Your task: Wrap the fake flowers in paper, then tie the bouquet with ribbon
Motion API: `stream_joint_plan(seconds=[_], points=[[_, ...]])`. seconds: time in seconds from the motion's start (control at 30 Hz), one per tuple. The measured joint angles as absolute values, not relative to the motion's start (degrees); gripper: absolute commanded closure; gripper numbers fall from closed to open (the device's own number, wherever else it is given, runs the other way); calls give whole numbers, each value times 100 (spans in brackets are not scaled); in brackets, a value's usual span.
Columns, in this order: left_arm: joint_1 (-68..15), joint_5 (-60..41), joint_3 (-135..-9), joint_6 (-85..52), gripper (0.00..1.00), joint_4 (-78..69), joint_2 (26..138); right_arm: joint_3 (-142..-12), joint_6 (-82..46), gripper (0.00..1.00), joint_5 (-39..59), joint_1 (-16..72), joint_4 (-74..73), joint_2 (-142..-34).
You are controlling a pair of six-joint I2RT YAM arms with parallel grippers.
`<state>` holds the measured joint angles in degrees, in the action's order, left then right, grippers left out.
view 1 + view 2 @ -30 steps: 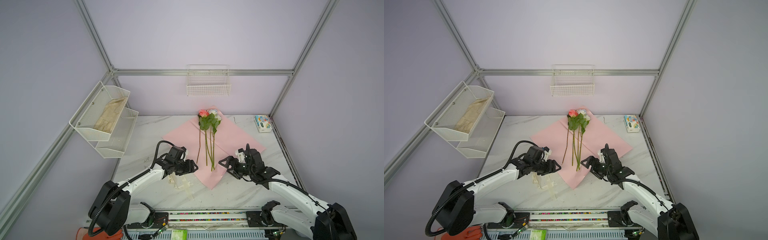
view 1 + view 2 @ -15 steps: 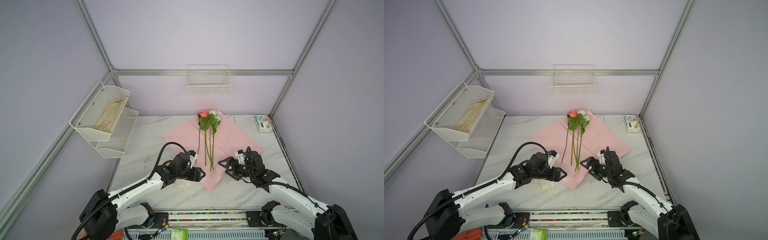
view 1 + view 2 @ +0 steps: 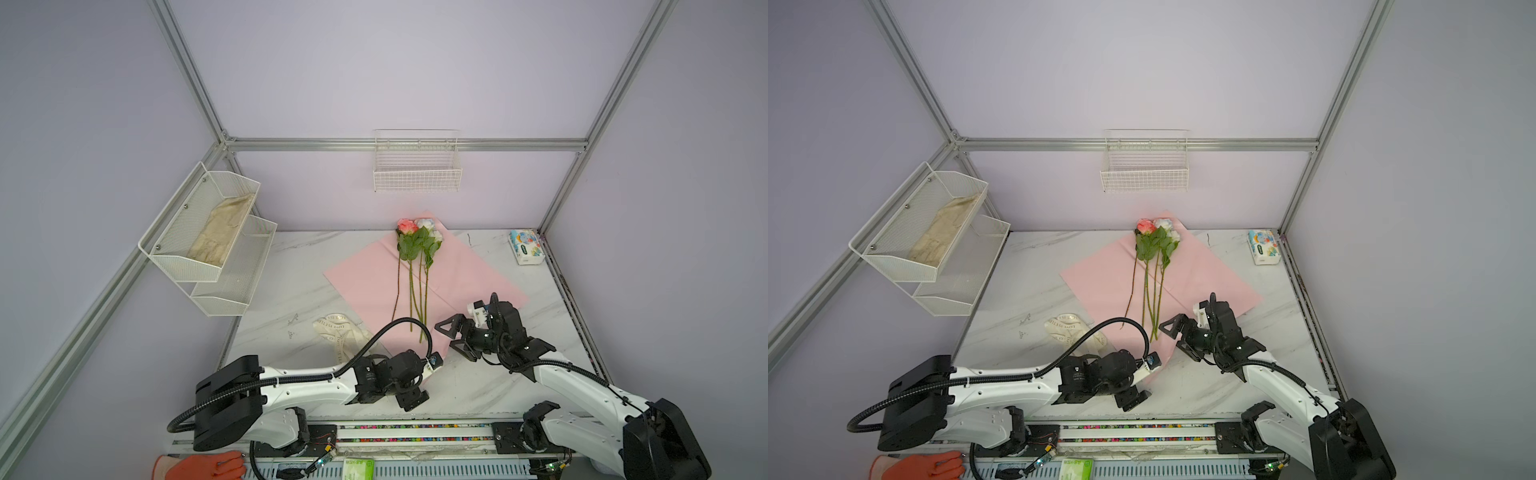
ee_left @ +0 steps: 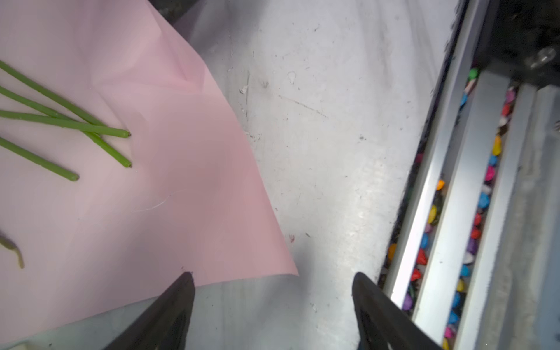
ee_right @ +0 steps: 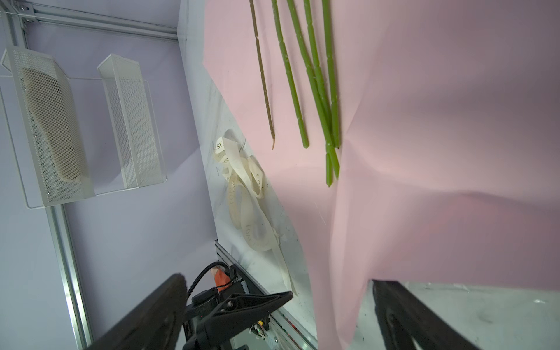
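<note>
Both spread, the left gripper (image 4: 272, 277) and right gripper (image 3: 452, 338) are flanking the pink paper's (image 3: 469, 274) front corner; with the bouquet of fake flowers (image 3: 417, 253) lying on it toward the surface's (image 3: 291, 291) back edge, they should be pinching paper only.

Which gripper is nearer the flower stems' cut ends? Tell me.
Right. The right gripper is beside the ends of the flower stems; the left gripper is farther off, at the front corner of the pink paper.
</note>
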<state>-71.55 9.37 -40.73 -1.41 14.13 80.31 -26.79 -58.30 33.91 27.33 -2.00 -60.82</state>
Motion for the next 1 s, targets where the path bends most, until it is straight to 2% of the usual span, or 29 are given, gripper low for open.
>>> stream_joint_plan(seconds=[0.17, 0.37, 0.53, 0.7, 0.87, 0.93, 1.0], points=[[-7397, 1826, -4075, 272, 33, 1186, 8462, -2679, -5861, 3, 3409, 2733, -250, -6082], [-7446, 2655, -4075, 543, 65, 840, 8558, -2729, -5881, 3, 3437, 2733, -283, -6128], [-7456, 2958, -4075, 580, 88, 711, 8302, -2753, -5865, 3, 3374, 2733, -176, -6097], [-7472, 3282, -4075, 593, 100, 668, 7915, -2786, -5658, 3, 2976, 2733, 530, -5905], [-7470, 3435, -4075, 596, 100, 714, 7900, -2825, -5347, 3, 2593, 2733, 1337, -5697], [-7463, 3468, -4075, 676, 100, 744, 7900, -2864, -5210, 7, 2456, 2733, 1627, -5629], [-7439, 3435, -4088, 805, 100, 823, 7902, -2961, -5085, 16, 2327, 2733, 1962, -5561]])
